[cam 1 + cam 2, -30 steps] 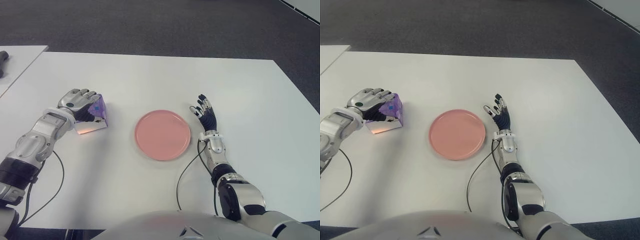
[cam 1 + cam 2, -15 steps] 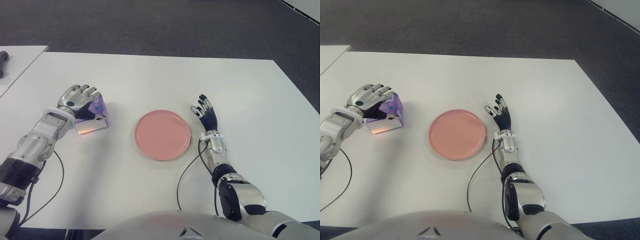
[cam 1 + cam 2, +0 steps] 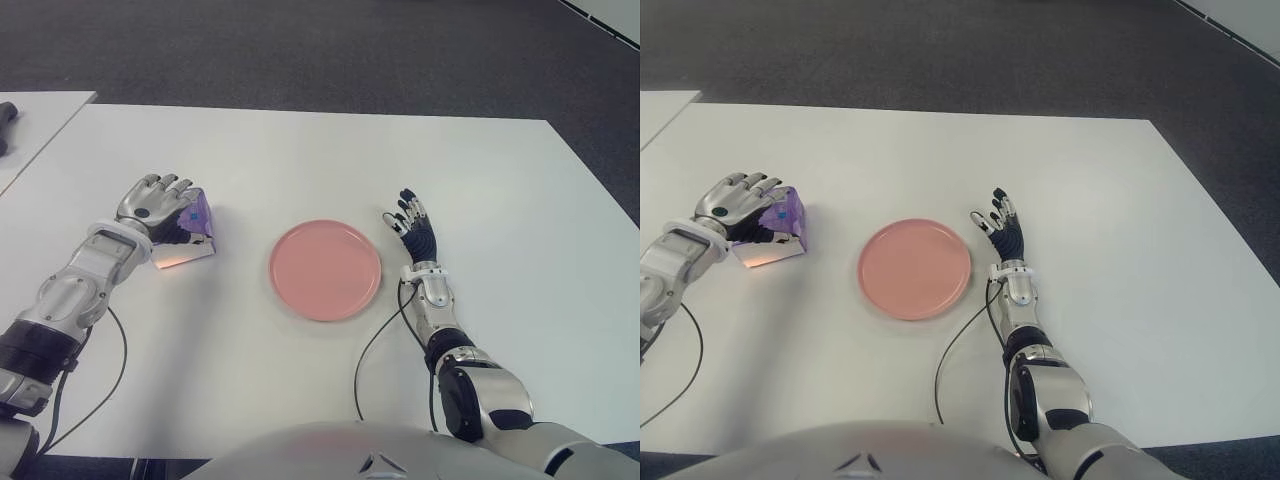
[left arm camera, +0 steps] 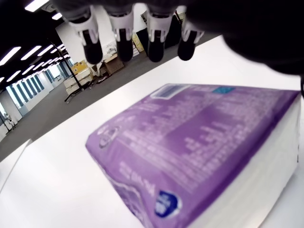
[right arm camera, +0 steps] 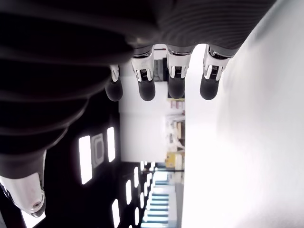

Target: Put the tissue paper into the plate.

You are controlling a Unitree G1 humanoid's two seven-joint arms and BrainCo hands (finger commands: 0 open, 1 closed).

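Observation:
The tissue paper is a purple-wrapped pack with a white side, lying on the white table left of the pink plate. My left hand hovers at the pack's left top edge. In the left wrist view its fingertips are stretched out above the pack and apart from it, so the hand is open. The plate holds nothing. My right hand shows just right of the plate, fingers spread and holding nothing.
A second white table stands at the far left with a dark object on it. Thin black cables trail from both wrists toward the near edge. Dark carpet lies beyond the far edge.
My left hand's fingers have stayed spread, and the hand has hardly moved. The pack, plate and right hand stay where they were.

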